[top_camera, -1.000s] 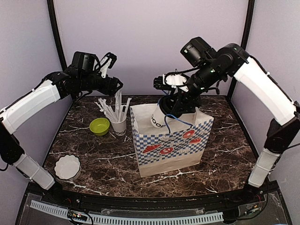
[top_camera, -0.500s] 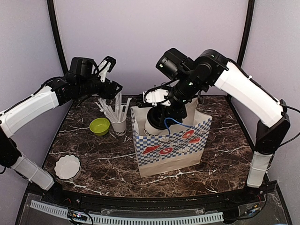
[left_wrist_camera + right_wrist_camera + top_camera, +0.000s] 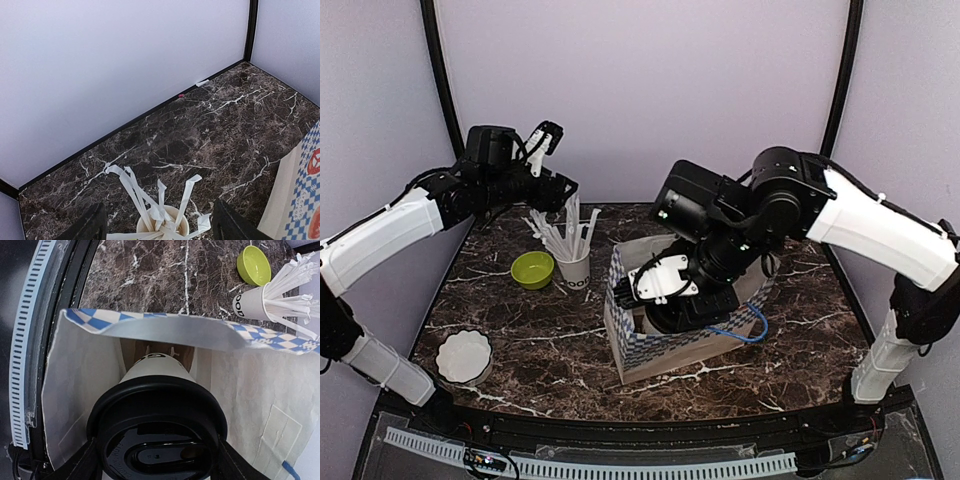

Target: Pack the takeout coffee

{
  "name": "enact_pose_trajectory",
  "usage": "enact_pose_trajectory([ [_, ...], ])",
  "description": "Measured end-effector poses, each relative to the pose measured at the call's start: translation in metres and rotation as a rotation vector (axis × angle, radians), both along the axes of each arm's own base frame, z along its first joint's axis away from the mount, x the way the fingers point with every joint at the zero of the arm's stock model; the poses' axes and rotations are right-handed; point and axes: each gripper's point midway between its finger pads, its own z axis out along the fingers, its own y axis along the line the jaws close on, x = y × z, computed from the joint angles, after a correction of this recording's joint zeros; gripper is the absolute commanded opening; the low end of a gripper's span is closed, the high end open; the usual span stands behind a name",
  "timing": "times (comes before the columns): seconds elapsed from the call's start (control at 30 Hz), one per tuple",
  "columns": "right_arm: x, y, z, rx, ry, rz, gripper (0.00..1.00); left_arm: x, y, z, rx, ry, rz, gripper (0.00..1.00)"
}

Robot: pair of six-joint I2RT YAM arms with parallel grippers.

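In the right wrist view a takeout coffee cup [image 3: 157, 372], white with a black lid [image 3: 157, 440], sits between the fingers of my right gripper [image 3: 157, 462]. The gripper is shut on the lid. The cup is inside the blue-checkered paper bag [image 3: 90, 365], base pointing toward the bag's bottom. From above, the right gripper [image 3: 670, 300] reaches into the bag [image 3: 620, 325] and hides the cup. My left gripper [image 3: 560, 185] hangs open and holds nothing, above a white cup of straws [image 3: 165, 220].
The straw cup [image 3: 575, 268] stands left of the bag, with a green bowl [image 3: 532, 268] beside it. A white fluted dish [image 3: 463, 357] is at the front left. The bag's blue handle [image 3: 750, 325] hangs on its right side. Enclosure walls ring the marble table.
My right arm has swung down and pushed the cup from above the bag's rim deep into the bag, which now sits lower and skewed. The left arm has barely moved.
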Motion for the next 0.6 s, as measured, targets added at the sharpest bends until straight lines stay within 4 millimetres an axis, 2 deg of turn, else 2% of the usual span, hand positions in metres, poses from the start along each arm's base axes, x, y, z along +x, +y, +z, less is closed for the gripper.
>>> enact_pose_trajectory([
  [0.17, -0.036, -0.020, -0.014, -0.070, -0.027, 0.083, 0.50, -0.001, 0.001, -0.002, -0.003, -0.004, 0.000, 0.74],
  [0.33, -0.068, -0.023, -0.028, -0.131, -0.031, 0.179, 0.50, -0.005, 0.002, -0.003, -0.012, -0.007, -0.005, 0.74],
  [0.5, -0.081, -0.025, -0.033, -0.156, -0.047, 0.220, 0.49, -0.008, -0.001, -0.002, -0.031, -0.005, -0.023, 0.73],
  [0.6, -0.080, -0.025, -0.034, -0.162, -0.057, 0.218, 0.49, -0.012, -0.007, -0.001, -0.050, 0.008, -0.059, 0.73],
])
